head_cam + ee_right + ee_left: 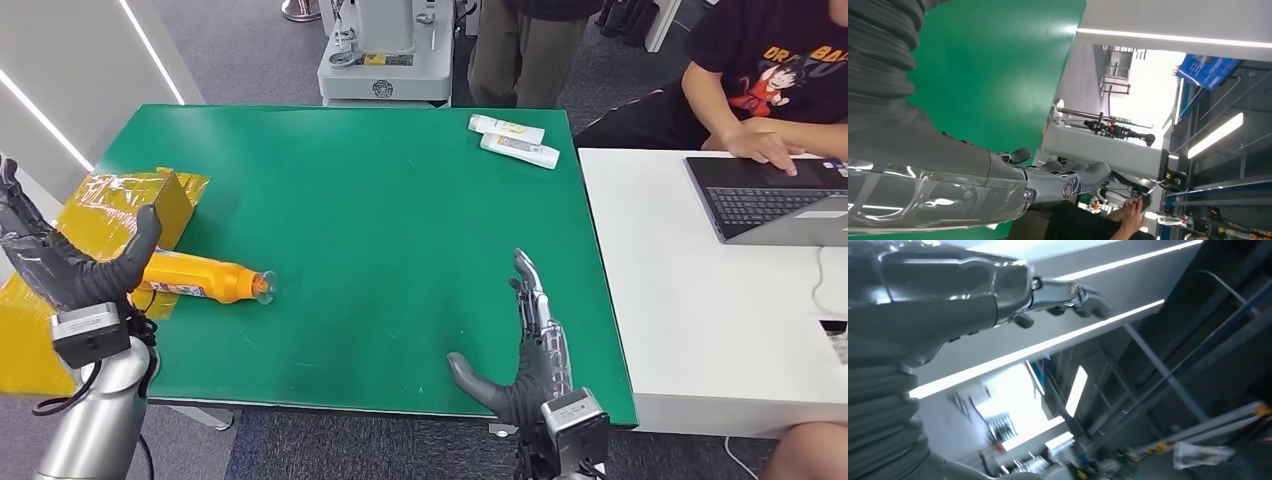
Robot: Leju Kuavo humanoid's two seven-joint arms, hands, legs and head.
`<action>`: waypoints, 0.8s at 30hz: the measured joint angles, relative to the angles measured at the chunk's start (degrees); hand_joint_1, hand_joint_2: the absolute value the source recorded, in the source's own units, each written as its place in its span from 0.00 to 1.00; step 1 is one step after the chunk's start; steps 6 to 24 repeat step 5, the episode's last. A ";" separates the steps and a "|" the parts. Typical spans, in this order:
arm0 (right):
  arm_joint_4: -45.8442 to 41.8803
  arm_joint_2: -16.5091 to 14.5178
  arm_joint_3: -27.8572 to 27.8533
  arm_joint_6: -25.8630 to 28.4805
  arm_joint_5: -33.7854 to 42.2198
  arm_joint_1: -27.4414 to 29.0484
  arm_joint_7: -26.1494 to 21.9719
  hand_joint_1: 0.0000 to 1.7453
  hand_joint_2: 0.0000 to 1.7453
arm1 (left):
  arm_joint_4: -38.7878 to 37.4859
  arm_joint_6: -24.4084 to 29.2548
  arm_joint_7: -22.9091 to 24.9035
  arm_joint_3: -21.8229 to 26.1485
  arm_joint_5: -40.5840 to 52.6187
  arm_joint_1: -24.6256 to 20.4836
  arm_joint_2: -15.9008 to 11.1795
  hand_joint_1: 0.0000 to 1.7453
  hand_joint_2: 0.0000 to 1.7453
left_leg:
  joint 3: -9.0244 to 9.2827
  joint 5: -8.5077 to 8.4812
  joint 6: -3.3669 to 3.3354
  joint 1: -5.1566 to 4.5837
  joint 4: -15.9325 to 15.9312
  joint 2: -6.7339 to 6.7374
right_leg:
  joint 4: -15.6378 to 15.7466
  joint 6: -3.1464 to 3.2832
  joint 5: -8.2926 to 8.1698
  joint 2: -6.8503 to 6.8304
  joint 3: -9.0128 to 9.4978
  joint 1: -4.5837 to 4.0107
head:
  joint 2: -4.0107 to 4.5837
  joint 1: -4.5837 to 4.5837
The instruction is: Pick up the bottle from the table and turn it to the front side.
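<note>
— So what are we failing to make out? The orange bottle (205,280) is lying on its side at the left of the green table (400,220), cap pointing right, and its base is hiding behind the left hand (75,262).

— Right, and the yellow box (120,210) beside it is running off the frame's left edge. We are not seeing any label clearly on the bottle.

— Is that hand gripping it?

— We are seeing its fingers spread, thumb raised, holding nothing, poised high above the table.

— And the right hand (530,345)?

— It is hovering at lower centre, fingers straight and apart, holding nothing, over the table's near edge.
</note>
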State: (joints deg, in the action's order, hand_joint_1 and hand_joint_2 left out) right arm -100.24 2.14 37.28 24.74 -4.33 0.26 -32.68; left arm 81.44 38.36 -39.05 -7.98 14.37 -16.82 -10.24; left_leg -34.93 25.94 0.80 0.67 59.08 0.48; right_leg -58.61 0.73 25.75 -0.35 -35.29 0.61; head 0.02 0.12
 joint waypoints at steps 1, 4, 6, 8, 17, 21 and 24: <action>-0.22 0.01 0.02 0.42 -0.24 0.15 -0.08 0.00 1.00 | 1.50 -2.17 1.29 -1.28 -2.91 0.28 0.57 0.00 1.00 | 0.00 0.00 0.00 0.00 0.00 -0.03 | 0.01 -0.01 0.01 -0.02 0.01 0.00 | 0.00 0.00; -1.06 0.02 0.02 1.20 -1.61 0.87 0.27 0.00 1.00 | 4.18 -13.18 7.14 -5.53 -11.78 1.17 2.08 0.00 1.00 | -0.01 0.02 -0.02 -0.01 0.00 -0.02 | 0.02 -0.01 0.01 -0.02 0.01 0.01 | 0.00 0.01; -1.21 0.02 0.01 1.23 -1.90 1.02 0.41 0.00 1.00 | 4.42 -15.24 8.10 -6.22 -13.19 1.29 2.32 0.00 1.00 | -0.02 0.02 -0.02 -0.01 0.00 -0.02 | 0.03 -0.01 0.01 -0.01 0.01 0.01 | 0.00 0.00; -1.21 0.02 0.01 1.23 -1.90 1.02 0.41 0.00 1.00 | 4.42 -15.24 8.10 -6.22 -13.19 1.29 2.32 0.00 1.00 | -0.02 0.02 -0.02 -0.01 0.00 -0.02 | 0.03 -0.01 0.01 -0.01 0.01 0.01 | 0.00 0.00; -1.21 0.02 0.01 1.23 -1.90 1.02 0.41 0.00 1.00 | 4.42 -15.24 8.10 -6.22 -13.19 1.29 2.32 0.00 1.00 | -0.02 0.02 -0.02 -0.01 0.00 -0.02 | 0.03 -0.01 0.01 -0.01 0.01 0.01 | 0.00 0.00; -1.21 0.02 0.01 1.23 -1.90 1.02 0.41 0.00 1.00 | 4.42 -15.24 8.10 -6.22 -13.19 1.29 2.32 0.00 1.00 | -0.02 0.02 -0.02 -0.01 0.00 -0.02 | 0.03 -0.01 0.01 -0.01 0.01 0.01 | 0.00 0.00; -1.21 0.02 0.01 1.23 -1.90 1.02 0.41 0.00 1.00 | 4.42 -15.24 8.10 -6.22 -13.19 1.29 2.32 0.00 1.00 | -0.02 0.02 -0.02 -0.01 0.00 -0.02 | 0.03 -0.01 0.01 -0.01 0.01 0.01 | 0.00 0.00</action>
